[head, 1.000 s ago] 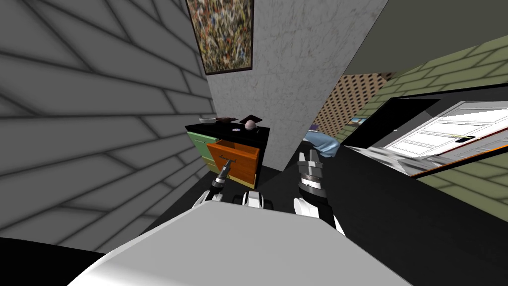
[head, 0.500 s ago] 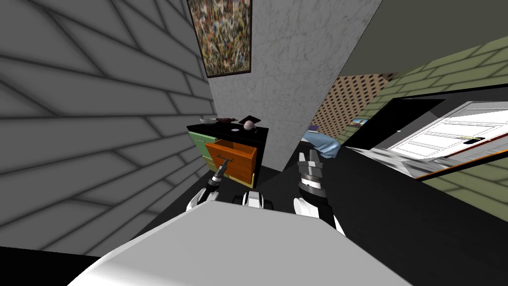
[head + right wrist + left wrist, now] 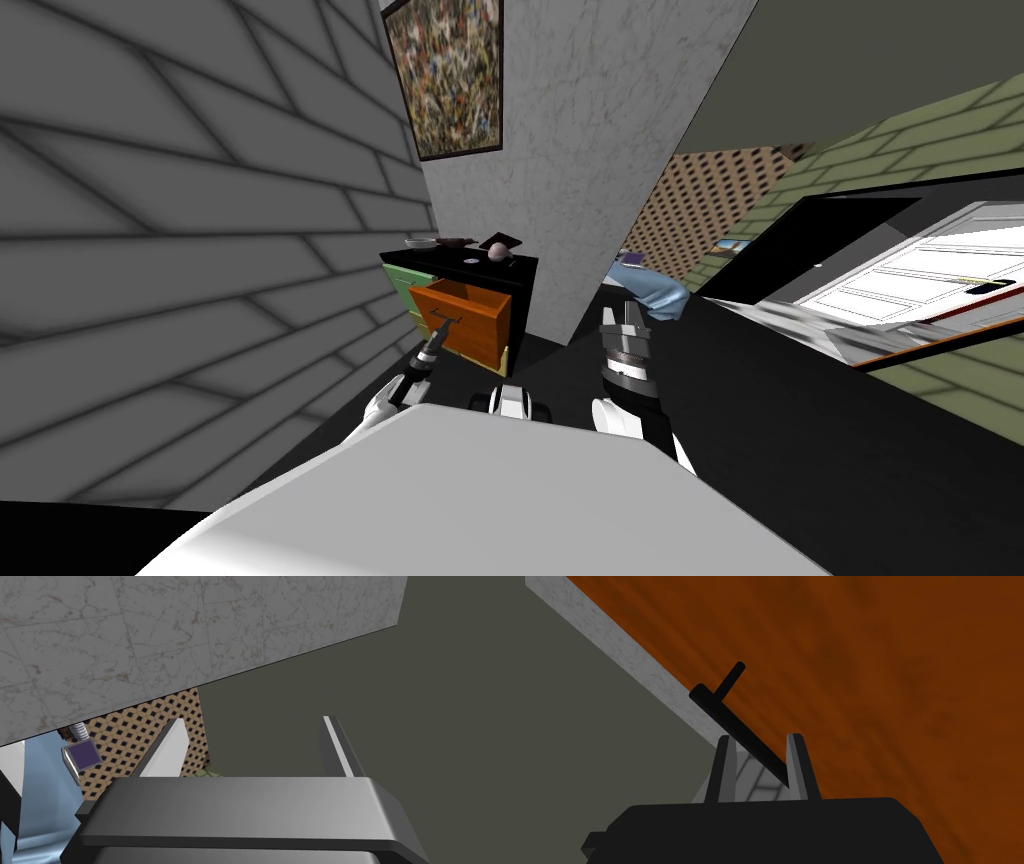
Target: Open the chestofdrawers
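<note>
The chest of drawers [image 3: 524,300] is black, stands against the wall ahead and has green drawer fronts [image 3: 404,285] on its left. Its orange drawer [image 3: 478,325] stands pulled out towards me. My left gripper [image 3: 441,331] is at the drawer's front, shut on the thin black bar handle [image 3: 447,319]. The left wrist view shows the handle [image 3: 722,708] running slantwise across the orange front [image 3: 872,676] and between the narrow-set fingers of the left gripper [image 3: 760,748]. My right gripper [image 3: 622,314] is raised to the right of the chest, apart from it. In its wrist view, the right gripper [image 3: 252,743] is open and holds nothing.
A bowl [image 3: 420,242] and a pinkish round thing [image 3: 497,252] sit on the chest's top. A grey brick wall [image 3: 200,250] runs close on the left and a marble wall [image 3: 590,150] with a painting [image 3: 447,75] stands behind. A blue thing [image 3: 650,290] and a white door [image 3: 930,270] are to the right.
The orange drawer has come further out of the chest with my left gripper on its handle. I have backed off a little and the left arm has drawn left; the right arm is unmoved.
</note>
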`<state>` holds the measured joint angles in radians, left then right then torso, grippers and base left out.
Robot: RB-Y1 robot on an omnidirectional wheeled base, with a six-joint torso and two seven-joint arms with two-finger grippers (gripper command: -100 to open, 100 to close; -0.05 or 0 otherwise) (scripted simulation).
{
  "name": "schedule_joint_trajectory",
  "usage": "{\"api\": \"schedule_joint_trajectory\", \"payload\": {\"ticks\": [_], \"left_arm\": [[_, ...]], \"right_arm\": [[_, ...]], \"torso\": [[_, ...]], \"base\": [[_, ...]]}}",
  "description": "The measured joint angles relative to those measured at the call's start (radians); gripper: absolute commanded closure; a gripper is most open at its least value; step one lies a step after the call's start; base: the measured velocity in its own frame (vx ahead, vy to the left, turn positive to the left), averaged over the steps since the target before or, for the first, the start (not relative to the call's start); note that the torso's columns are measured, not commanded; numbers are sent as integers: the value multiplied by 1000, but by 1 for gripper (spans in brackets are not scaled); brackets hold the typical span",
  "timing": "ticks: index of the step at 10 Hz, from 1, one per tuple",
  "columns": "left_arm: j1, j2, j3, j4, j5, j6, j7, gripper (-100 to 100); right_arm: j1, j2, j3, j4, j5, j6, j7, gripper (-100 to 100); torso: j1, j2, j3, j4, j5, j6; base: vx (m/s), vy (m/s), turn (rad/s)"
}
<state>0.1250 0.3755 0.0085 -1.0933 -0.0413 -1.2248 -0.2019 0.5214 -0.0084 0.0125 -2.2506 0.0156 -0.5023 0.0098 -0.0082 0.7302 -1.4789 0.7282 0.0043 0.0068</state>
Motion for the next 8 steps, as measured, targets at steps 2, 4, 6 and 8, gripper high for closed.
{"api": "schedule_joint_trajectory", "payload": {"ticks": [2,4,6,8], "left_arm": [[-16,31,10,51,13,-28,25,100],[-45,77,16,114,31,-70,60,100],[-45,86,19,135,35,-72,68,100],[-69,129,23,182,50,-109,101,100]], "right_arm": [[0,0,0,0,0,0,0,0],[0,0,0,0,0,0,0,0],[0,0,0,0,0,0,0,0],[0,0,0,0,0,0,0,0]], "torso": [[3,1,2,-1,3,1],[1,4,3,3,0,-1],[4,0,0,1,2,0],[1,7,3,7,-3,-4]], "base": [[-46,-79,19],[-30,-72,30],[-21,-44,4],[-22,-89,42]]}}
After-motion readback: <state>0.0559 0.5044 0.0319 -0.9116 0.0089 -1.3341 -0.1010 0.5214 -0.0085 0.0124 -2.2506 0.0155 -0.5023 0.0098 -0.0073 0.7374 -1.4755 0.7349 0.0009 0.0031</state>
